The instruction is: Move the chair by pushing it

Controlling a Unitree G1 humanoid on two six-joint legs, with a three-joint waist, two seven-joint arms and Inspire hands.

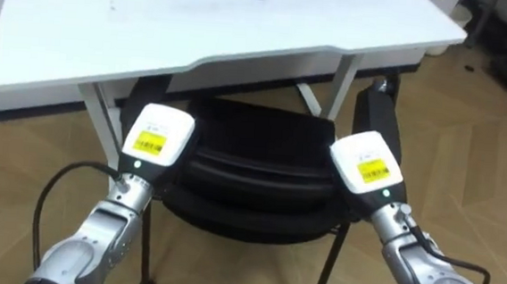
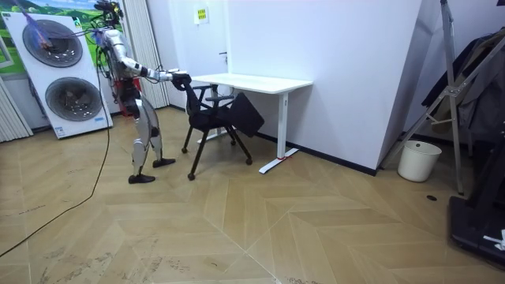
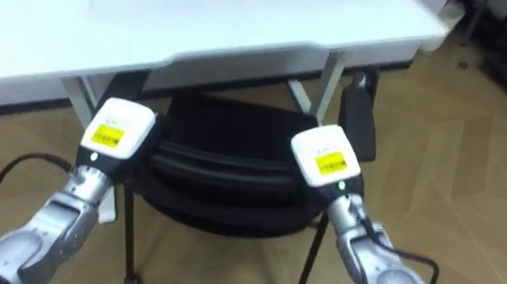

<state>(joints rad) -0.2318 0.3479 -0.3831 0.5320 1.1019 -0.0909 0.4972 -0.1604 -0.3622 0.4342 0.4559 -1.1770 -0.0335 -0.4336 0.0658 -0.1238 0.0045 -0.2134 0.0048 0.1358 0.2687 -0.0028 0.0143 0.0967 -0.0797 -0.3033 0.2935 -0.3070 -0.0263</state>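
A black chair [image 1: 251,173] on thin metal legs stands partly under a white desk [image 1: 217,23], its seat below the desktop's near edge. My left hand [image 1: 155,138] and right hand [image 1: 368,165] rest at the two ends of the chair's backrest, backs of the hands towards me. In the room view I stand upright on the wooden floor at the chair's [image 2: 211,118] left, both arms stretched forward to its back, the hands [image 2: 180,78] at backrest height. The desk [image 2: 254,81] stands against the white wall.
A dark flat thing [image 1: 378,115] hangs or leans beside the chair under the desk's right end. Two stacked washing machines [image 2: 55,71] stand behind me. A white bin [image 2: 418,160] and a dark rack [image 2: 473,102] are at the room view's far right.
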